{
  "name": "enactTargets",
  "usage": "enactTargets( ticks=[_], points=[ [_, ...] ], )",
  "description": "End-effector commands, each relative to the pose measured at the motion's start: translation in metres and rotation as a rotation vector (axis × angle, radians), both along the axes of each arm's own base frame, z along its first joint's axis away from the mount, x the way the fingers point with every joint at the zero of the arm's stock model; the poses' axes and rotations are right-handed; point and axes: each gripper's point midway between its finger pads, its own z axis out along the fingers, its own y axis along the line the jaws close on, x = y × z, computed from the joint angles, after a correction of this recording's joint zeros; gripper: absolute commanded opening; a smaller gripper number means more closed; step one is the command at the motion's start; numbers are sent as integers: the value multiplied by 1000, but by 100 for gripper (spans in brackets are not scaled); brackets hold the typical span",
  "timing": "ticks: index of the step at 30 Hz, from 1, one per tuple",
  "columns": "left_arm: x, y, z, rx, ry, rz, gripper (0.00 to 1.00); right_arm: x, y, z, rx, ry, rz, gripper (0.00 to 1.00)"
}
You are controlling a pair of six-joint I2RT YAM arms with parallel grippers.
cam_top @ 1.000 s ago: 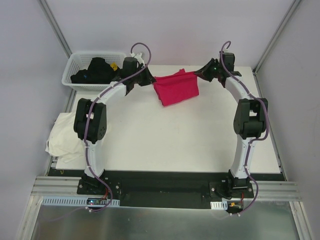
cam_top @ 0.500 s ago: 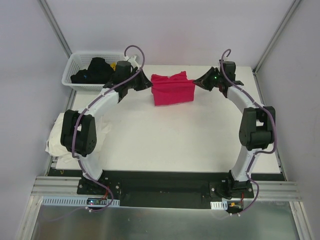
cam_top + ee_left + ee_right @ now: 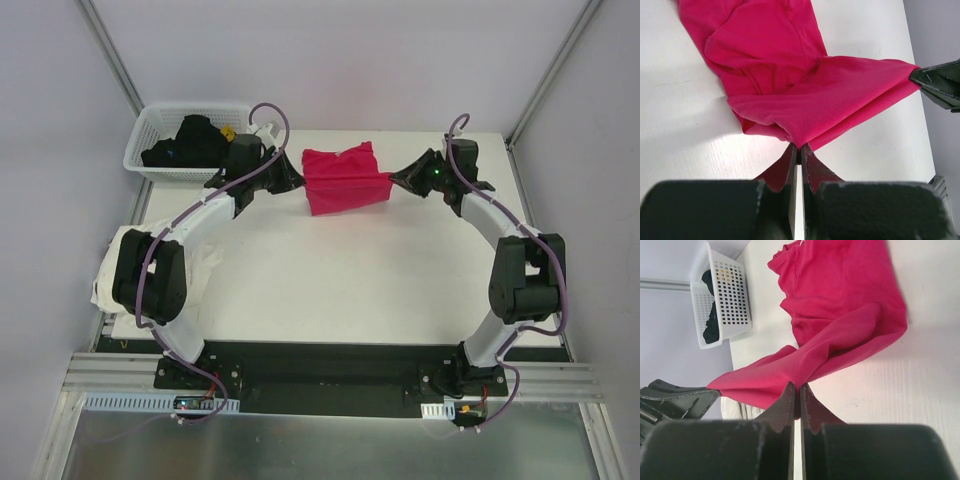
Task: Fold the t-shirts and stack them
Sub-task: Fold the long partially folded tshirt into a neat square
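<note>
The magenta-red t-shirt (image 3: pixel 344 180) lies partly folded near the table's far edge, stretched between both grippers. My left gripper (image 3: pixel 296 180) is shut on its left corner; the left wrist view shows the cloth (image 3: pixel 810 95) pinched at the gripper (image 3: pixel 799 146). My right gripper (image 3: pixel 394 178) is shut on its right corner; the right wrist view shows the cloth (image 3: pixel 840 325) running from the gripper (image 3: pixel 798 386). The cream-white t-shirt (image 3: pixel 125 275) lies crumpled at the table's left edge, partly under the left arm.
A white lattice basket (image 3: pixel 160 140) holding dark items stands at the far left corner; it also shows in the right wrist view (image 3: pixel 722 295). The white table (image 3: pixel 340 280) ends at a black rail near the arm bases.
Both grippers have drawn the red shirt toward the near side, still holding its corners up off the table. Both arms have swung outward.
</note>
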Motion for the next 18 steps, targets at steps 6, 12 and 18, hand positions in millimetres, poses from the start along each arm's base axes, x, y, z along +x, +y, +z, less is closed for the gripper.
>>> enactTargets(
  ticks=[6,12,18],
  points=[
    [15,8,24,-10,-74,39,0,23,-17,36,-23,-129,-80,1],
    [25,3,17,-7,-63,30,0,38,-17,26,-23,-107,-85,1],
    [43,-2,17,-14,-67,25,0,56,-15,34,-21,-117,-80,1]
  ],
)
